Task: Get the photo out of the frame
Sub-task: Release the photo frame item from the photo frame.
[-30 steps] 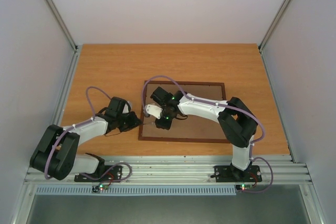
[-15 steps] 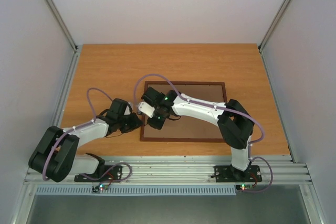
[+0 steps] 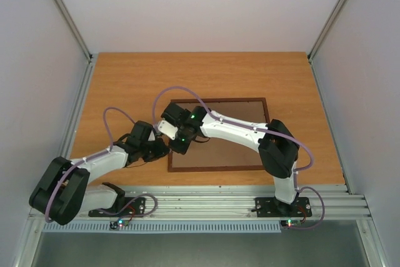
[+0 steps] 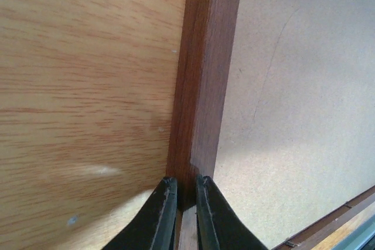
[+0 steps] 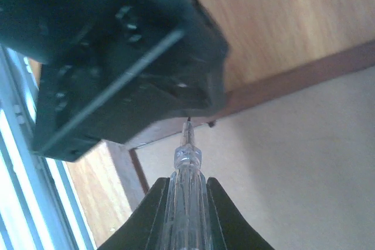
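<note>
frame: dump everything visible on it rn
The frame is a thin, dark reddish-brown wooden rectangle lying flat on the table, with its brown hardboard back facing up and faintly scratched. The left gripper pinches its left rail near the near-left corner. The right gripper holds a clear tool, tip at the rail's inner edge there; contact is unclear.

No readable text, labels, brands or numbers anywhere in view.

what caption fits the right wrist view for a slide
Right gripper holds a clear-handled screwdriver, tip at the frame's inner edge over the hardboard back
</note>
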`<control>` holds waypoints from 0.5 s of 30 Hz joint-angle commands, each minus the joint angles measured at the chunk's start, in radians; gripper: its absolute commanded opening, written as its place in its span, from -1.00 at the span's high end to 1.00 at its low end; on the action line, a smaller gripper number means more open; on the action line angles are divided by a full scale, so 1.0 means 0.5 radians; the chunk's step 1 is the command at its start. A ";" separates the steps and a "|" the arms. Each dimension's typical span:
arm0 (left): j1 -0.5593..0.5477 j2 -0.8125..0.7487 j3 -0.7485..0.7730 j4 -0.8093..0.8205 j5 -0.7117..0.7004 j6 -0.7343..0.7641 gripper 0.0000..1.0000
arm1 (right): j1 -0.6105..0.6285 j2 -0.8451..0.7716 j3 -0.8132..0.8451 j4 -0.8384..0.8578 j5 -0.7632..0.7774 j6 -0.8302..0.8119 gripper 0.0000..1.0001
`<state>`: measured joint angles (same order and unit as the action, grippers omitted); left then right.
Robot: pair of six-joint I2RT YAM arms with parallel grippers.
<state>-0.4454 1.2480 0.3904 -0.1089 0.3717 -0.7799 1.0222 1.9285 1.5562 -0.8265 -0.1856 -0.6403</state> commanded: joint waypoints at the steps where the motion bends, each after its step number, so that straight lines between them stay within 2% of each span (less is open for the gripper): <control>1: -0.030 -0.073 -0.010 0.019 0.005 -0.005 0.76 | 0.073 -0.060 0.036 0.157 -0.154 -0.038 0.98; 6: -0.019 -0.132 0.052 -0.137 -0.093 0.046 0.63 | 0.022 -0.238 -0.190 0.124 -0.099 -0.110 0.98; 10: -0.002 -0.164 0.129 -0.247 -0.161 0.099 0.54 | -0.112 -0.417 -0.409 0.166 -0.096 -0.131 0.98; 15: -0.012 -0.122 0.259 -0.391 -0.194 0.169 0.33 | -0.253 -0.560 -0.649 0.291 -0.116 -0.139 0.98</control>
<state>-0.4492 1.1824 0.4522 -0.2409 0.3054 -0.7383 0.9405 1.7020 1.2957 -0.7441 -0.2302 -0.6930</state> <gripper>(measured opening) 0.300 0.146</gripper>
